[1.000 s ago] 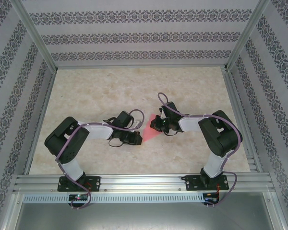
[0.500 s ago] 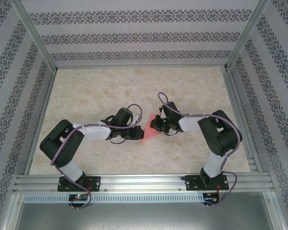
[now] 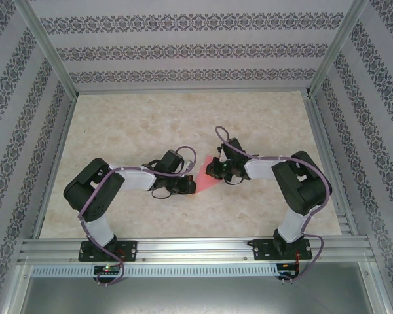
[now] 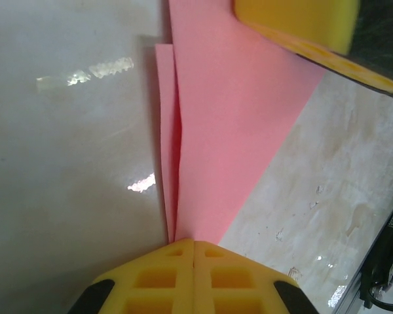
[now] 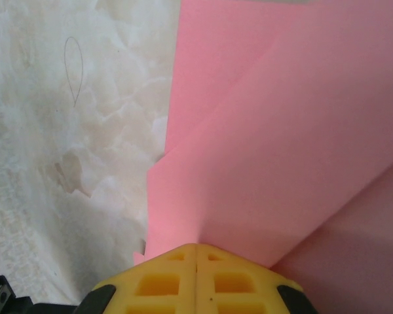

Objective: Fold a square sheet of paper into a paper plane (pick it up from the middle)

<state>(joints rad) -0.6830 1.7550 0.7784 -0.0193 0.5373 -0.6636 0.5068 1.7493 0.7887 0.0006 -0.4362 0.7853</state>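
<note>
Left arm: folded low, elbow out to the left, forearm reaching right, left fingers (image 3: 187, 186) down at bench (image 3: 118, 124) level.
Right arm: bent over from the right, right fingers (image 3: 210, 171) pointing left and down.
Left grip: pressed together, pinching the narrow end of the sheet of paper (image 3: 200, 182).
Right grip: clamped tight on a folded edge.
Paper: pink, creased into a pointed wedge, layers overlapping, mid-bench between both arms.

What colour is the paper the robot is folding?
The paper is plain pink. It shows best in the right wrist view.
</note>
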